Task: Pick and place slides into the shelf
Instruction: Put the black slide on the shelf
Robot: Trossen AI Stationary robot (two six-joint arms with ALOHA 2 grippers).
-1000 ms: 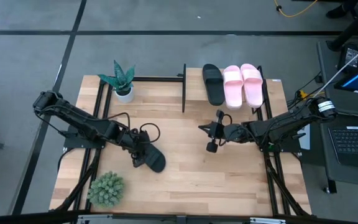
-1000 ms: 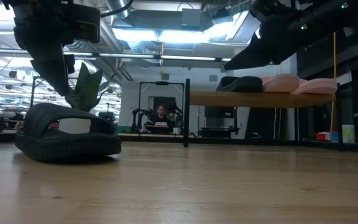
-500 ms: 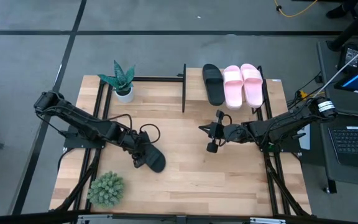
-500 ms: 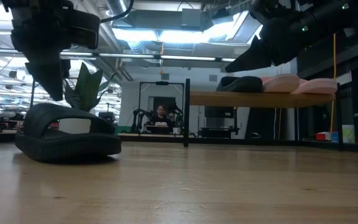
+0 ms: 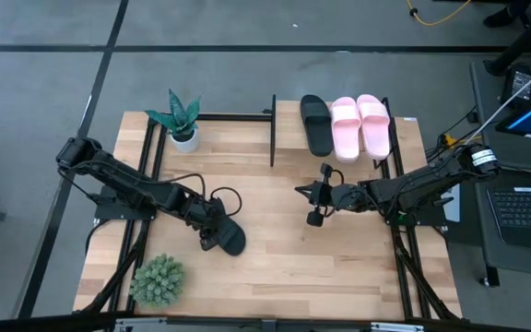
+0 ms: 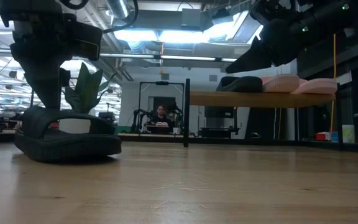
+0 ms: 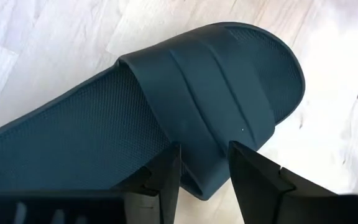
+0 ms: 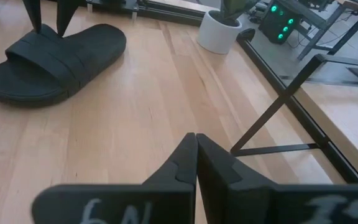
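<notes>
One black slide (image 5: pixel 230 239) lies sole-down on the tabletop, left of centre; it also shows in the low view (image 6: pixel 67 134) and the left wrist view (image 7: pixel 135 124). My left gripper (image 5: pixel 212 236) is open and low over its strap (image 7: pixel 222 87), one finger on each side of the strap's side edge. The shelf (image 5: pixel 289 138) at the far right carries the other black slide (image 5: pixel 316 124) and the pink pair (image 5: pixel 359 124), resting on their soles. My right gripper (image 5: pixel 299 191) hovers shut near the table's middle, touching nothing. My left gripper comes down on the black slide from above, fingers (image 7: pixel 169 171) astride the side edge of the strap (image 7: pixel 201 177) and across it. I cannot tell whether the fingers touch the strap. The slide rests flat on the table.
A snake plant in a white pot (image 5: pixel 181 120) stands at the far left and a bushy green plant (image 5: pixel 158 279) at the near left. The shelf's black post (image 5: pixel 274 129) rises beside the shelved black slide. A person (image 6: pixel 161 115) sits far behind the table.
My left gripper has come down from above the black slide until its fingers reach the strap, shifting slightly toward the table's right. The slide has stayed where it was.
</notes>
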